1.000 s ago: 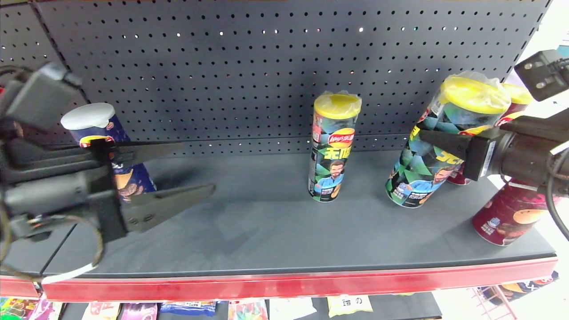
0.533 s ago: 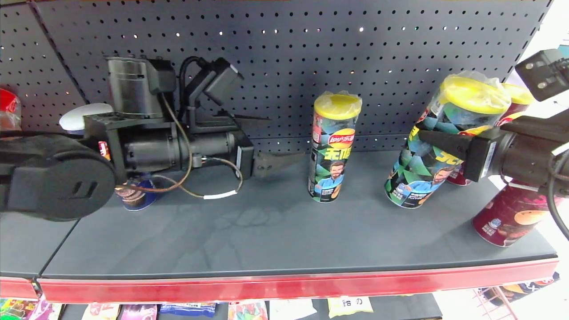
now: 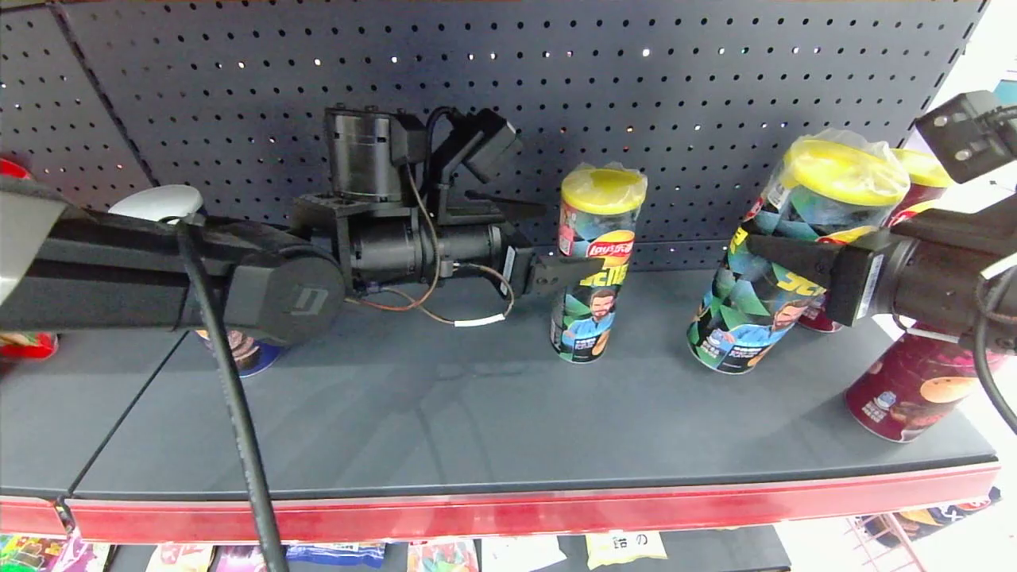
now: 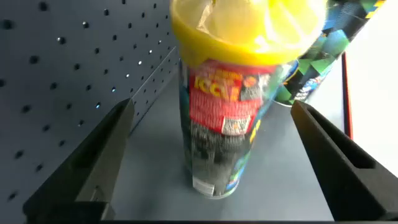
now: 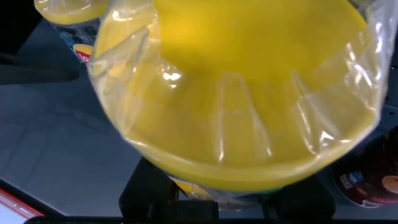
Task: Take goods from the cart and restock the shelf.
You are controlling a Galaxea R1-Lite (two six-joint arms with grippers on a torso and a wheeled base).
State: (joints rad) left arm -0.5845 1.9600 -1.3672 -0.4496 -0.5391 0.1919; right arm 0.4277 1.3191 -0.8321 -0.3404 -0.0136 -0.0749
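Matte black arms (image 3: 111, 274) carry thin looping cables (image 3: 477, 321) and tapered jaws.

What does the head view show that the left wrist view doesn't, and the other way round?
Head view adds: the right pincer clamping the tilted can, a red can beside it, a white-lidded can behind the left arm. Left wrist view adds: the red label on the upright can. Shared: the upright can, the open left pincer framing it, part of the tilted can, pegboard, grey shelf.
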